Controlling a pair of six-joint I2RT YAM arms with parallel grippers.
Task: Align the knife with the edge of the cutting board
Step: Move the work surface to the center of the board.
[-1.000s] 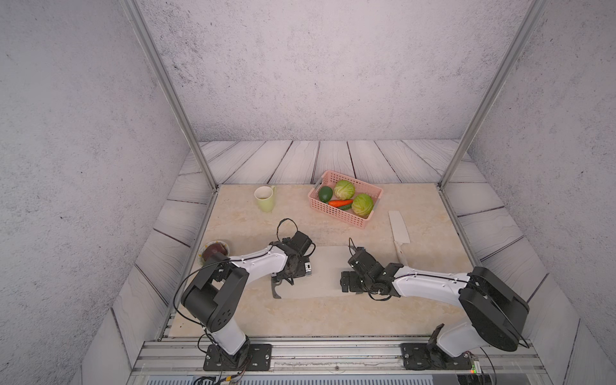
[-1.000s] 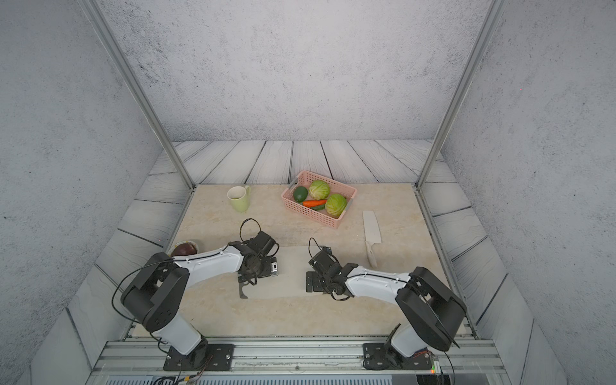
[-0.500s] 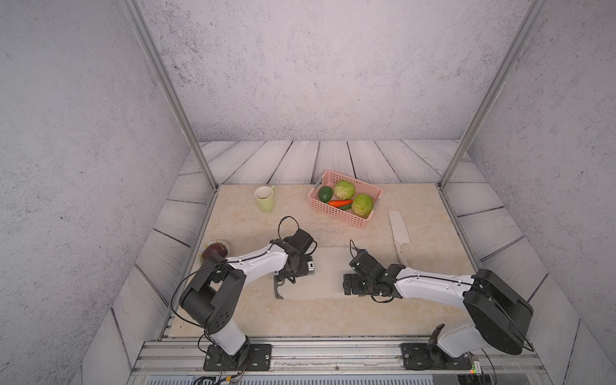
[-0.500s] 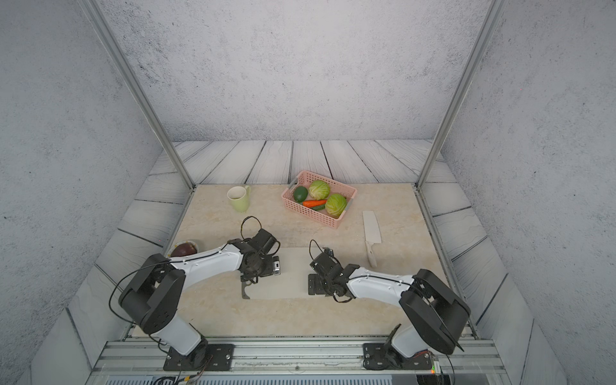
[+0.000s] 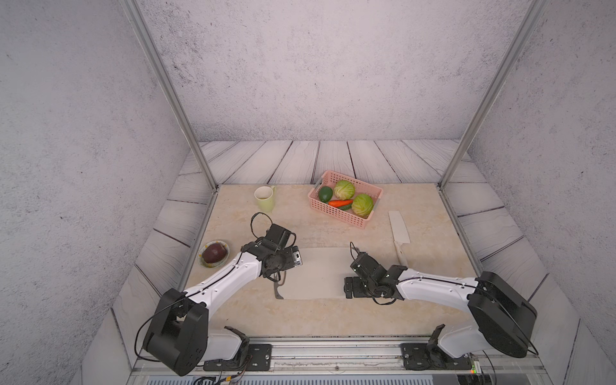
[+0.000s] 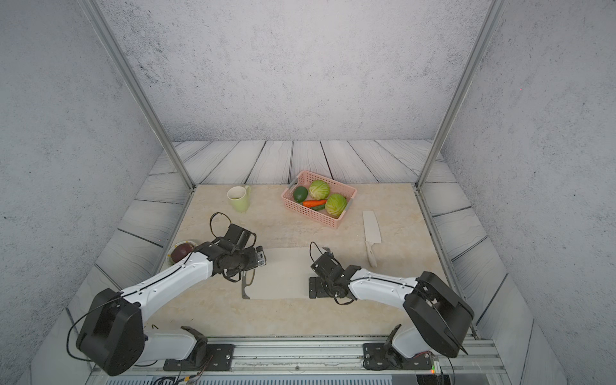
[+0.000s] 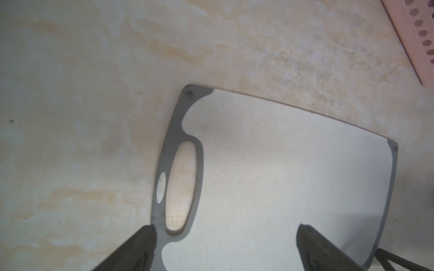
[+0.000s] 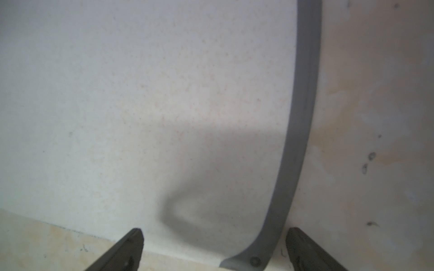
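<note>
**Cream knife lies off the board's right end**

The knife (image 5: 398,233) rests on the worktop (image 5: 300,320) near the right end of the cutting board (image 5: 316,273), apart from it. Its long axis runs front to back, handle nearest the robot. The right jaws hover over that end, spread and empty, and are the closer pair. The left jaws, also apart, hover over the handle-hole end.

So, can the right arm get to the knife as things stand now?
Probably yes. The knife lies flat on the bare table, beyond the right end of the cutting board. The right gripper is open over that end, and nothing stands between them.
</note>
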